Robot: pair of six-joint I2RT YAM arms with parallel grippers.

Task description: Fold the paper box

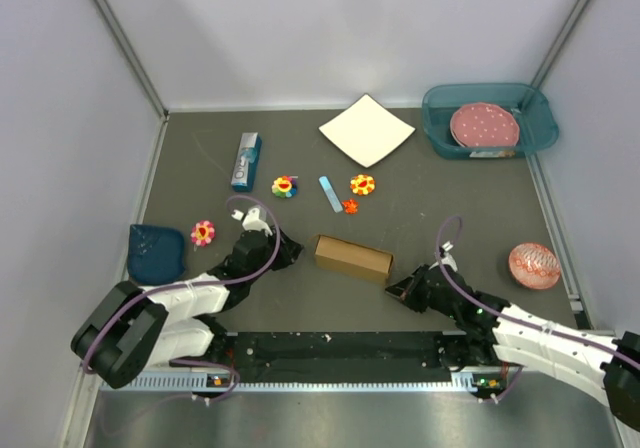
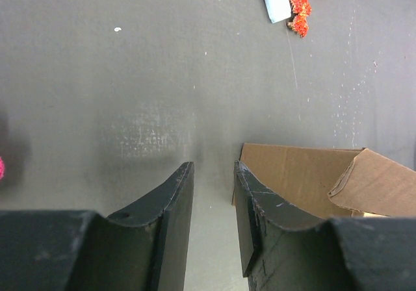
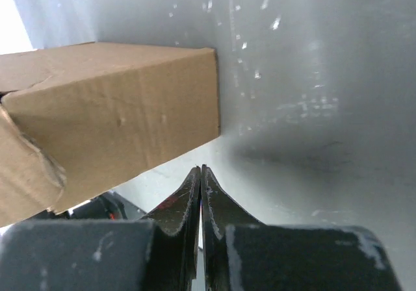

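Brown cardboard already stands as a closed-looking rectangular shape: the paper box [image 1: 352, 256] lies flat on the table [image 1: 450, 198], its long walls up and its top panel down, so most of the folding appears done. What seems left is at its ends. In the left wrist view an end flap [image 2: 377, 180] stands lifted off the box's body rather than tucked in, and in the right wrist view a creased panel edge [image 3: 26, 174] at the box's lower left also looks loose. Whether either end is locked cannot be told from above.

The left arm's fingers [image 2: 175, 200] sit just beside the box's left end, low over the table. They are partly open with only bare table in the gap, so they hold nothing. The box's corner lies right behind the finger on the box's side; whether they touch cannot be told.

The right arm's fingers [image 3: 185, 203] are near the box's right end, on its near side, and pressed fully together with nothing between them. The box's end wall rises above and to the left of their tips, apart from them.
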